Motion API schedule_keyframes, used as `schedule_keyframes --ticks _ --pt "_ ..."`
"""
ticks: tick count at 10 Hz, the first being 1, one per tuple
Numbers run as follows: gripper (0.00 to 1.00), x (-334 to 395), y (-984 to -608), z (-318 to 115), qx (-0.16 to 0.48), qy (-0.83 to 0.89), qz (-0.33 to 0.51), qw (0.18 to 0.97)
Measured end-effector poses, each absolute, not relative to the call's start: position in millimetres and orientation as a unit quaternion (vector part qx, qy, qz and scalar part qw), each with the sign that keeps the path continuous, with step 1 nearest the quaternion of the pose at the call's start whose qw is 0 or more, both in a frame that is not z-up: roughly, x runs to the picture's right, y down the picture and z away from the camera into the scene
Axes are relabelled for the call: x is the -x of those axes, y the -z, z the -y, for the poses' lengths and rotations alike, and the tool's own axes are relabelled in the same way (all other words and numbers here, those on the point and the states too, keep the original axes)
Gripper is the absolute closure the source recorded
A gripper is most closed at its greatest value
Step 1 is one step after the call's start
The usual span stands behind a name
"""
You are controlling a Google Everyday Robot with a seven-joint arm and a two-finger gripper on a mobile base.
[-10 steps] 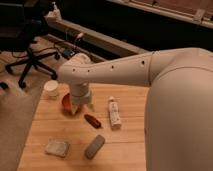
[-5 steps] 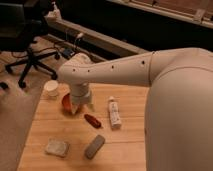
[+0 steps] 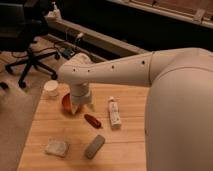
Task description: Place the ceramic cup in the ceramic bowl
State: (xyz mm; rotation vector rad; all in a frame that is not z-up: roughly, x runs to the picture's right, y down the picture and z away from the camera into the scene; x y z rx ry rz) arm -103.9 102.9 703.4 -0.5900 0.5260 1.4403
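1. The robot's large white arm reaches in from the right of the camera view and bends down over the far left part of the light wooden table.
2. The gripper hangs below the arm's thick white wrist, over the small round glossy red-orange ceramic bowl; the wrist covers most of it, but it is partly open; I cannot tell whether it touches the bowl.
3. The wrist and gripper hide the bowl's right side, so only its left rim and wall show.
4. The small white short cylindrical ceramic cup stands upright at the table's far left corner, just beyond and to the left of the bowl (near it, though I cannot tell whether the two touch). It is outside the bowl and clear of the gripper.
5. A long white tube lies flat to the right of the bowl, pointing roughly away from the camera.
6. A small dark-red oblong object lies between the bowl and the tube, a little nearer the camera.
7. A grey rectangular block lies tilted near the front edge, and a pale rough-looking sponge-like lump sits to its left.
8. A black office chair stands on the floor beyond the table's left side.
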Motion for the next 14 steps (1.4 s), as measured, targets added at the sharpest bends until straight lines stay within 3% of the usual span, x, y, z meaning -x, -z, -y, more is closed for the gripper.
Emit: schedule_keyframes --ticks 14 --pt "0.35 107.6 -712.7 -91.3 0.259 -0.645 -0.224 0.683"
